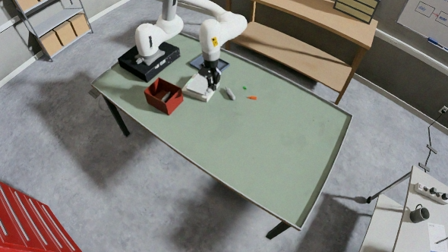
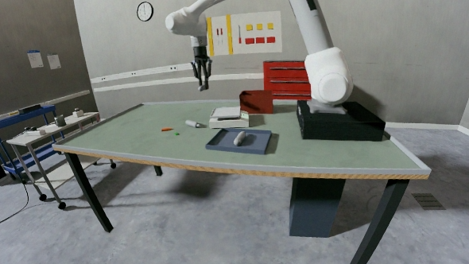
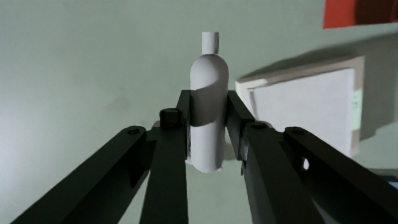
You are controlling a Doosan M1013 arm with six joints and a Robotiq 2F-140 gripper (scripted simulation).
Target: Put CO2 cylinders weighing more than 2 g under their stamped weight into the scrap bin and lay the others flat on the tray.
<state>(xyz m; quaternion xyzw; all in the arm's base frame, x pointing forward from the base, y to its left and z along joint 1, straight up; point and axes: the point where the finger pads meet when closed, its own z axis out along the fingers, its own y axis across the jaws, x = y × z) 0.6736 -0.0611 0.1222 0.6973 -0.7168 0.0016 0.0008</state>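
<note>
My gripper [image 3: 207,104] is shut on a grey CO2 cylinder [image 3: 208,95], neck pointing away from the wrist. In the exterior view the gripper [image 2: 202,81] hangs high above the table, left of the white scale [image 2: 229,118]. In the top view the gripper [image 1: 211,81] is over the scale's [image 1: 199,87] right edge. Another cylinder [image 2: 193,124] lies on the table left of the scale; it also shows in the top view [image 1: 230,93]. A third cylinder [image 2: 239,137] lies flat in the blue tray [image 2: 242,142]. The red scrap bin [image 1: 163,95] stands beside the scale, something grey inside.
A small orange piece [image 1: 252,98] and a green piece [image 1: 244,87] lie on the table past the loose cylinder. The arm's black base [image 1: 149,60] stands at the table's corner. A wooden shelf [image 1: 304,42] stands behind the table.
</note>
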